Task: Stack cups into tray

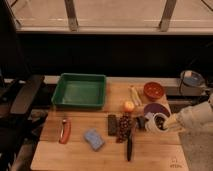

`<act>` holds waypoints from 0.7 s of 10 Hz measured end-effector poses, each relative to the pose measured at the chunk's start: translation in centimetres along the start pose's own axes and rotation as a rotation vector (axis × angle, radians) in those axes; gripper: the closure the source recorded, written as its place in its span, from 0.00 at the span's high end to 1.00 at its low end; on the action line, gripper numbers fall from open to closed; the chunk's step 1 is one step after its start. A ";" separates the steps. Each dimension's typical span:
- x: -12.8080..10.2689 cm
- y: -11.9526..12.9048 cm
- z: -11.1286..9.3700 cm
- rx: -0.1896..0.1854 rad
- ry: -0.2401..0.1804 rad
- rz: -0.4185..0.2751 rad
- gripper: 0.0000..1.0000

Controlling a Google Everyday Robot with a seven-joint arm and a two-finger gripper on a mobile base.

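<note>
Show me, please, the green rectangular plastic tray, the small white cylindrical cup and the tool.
green rectangular plastic tray (80,93), camera view, bare floor.
small white cylindrical cup (159,121), camera view, dark inside.
tool (166,123), camera view, at cup, between fingertips.

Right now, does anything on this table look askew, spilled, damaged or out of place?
Only the white cup stands out: it is tipped sideways, its dark inside facing the camera, at the gripper by the purple bowl near the right edge of the table, far from the green tray. No spill or damage shows.
</note>
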 end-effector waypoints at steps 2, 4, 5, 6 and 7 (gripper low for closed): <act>-3.0 4.2 -0.4 -0.003 -0.017 -0.056 0.00; -5.3 9.6 0.0 0.000 -0.025 -0.128 0.00; -5.8 13.1 1.3 0.003 -0.013 -0.175 0.00; -5.9 15.4 2.4 0.006 -0.005 -0.200 0.00; -5.9 16.7 3.2 0.008 0.001 -0.216 0.00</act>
